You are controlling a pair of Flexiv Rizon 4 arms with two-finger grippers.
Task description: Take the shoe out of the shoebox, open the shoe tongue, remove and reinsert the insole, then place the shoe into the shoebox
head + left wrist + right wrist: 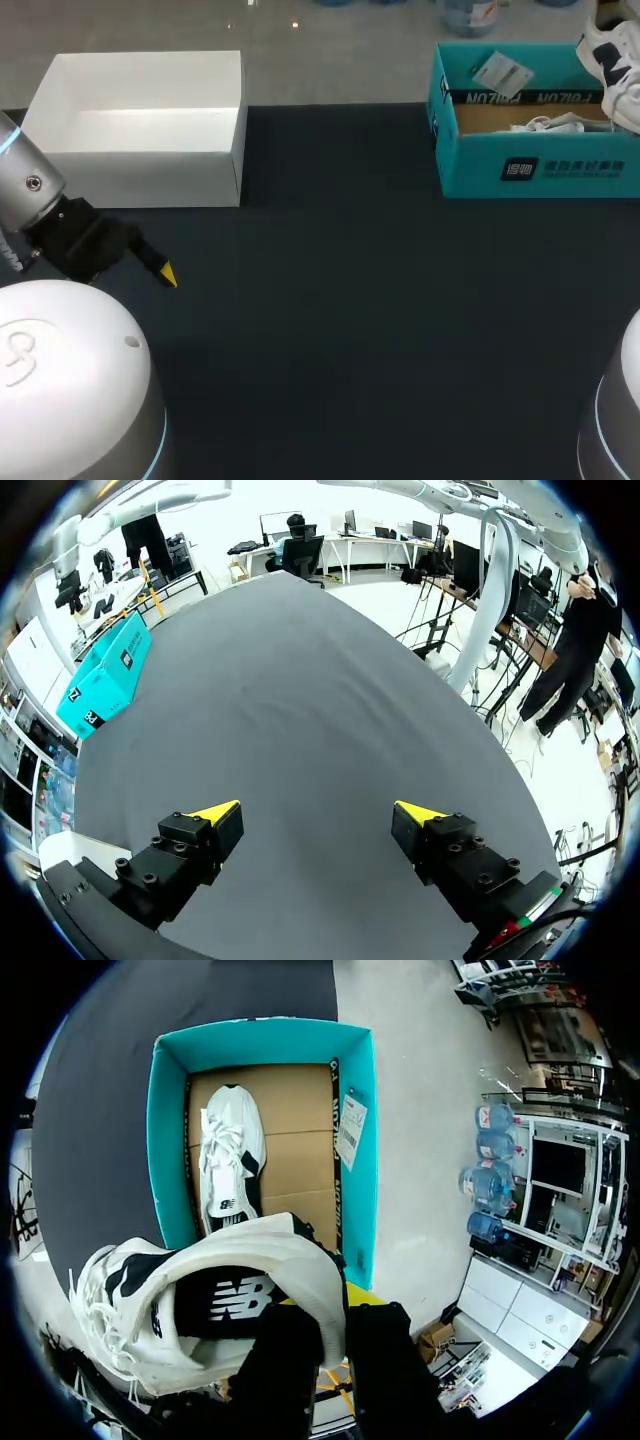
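The teal shoebox point(530, 165) stands open at the table's far right. A white shoe with dark panels point(612, 60) hangs above the box's right end. In the right wrist view my right gripper point(335, 1310) is shut on this shoe point(210, 1305) at its heel collar, held over the shoebox point(165, 1130). A second white shoe point(228, 1155) lies on the brown cardboard inside the box. My left gripper point(318, 815) stands open over bare dark table at the near left, nothing between its fingers; one yellow tip point(167, 275) shows in the head view.
A white open box point(140, 130) sits at the far left, just behind my left arm. A paper tag point(500, 72) leans on the shoebox's back wall. Dark tabletop point(360, 320) spreads between the two boxes and toward the front.
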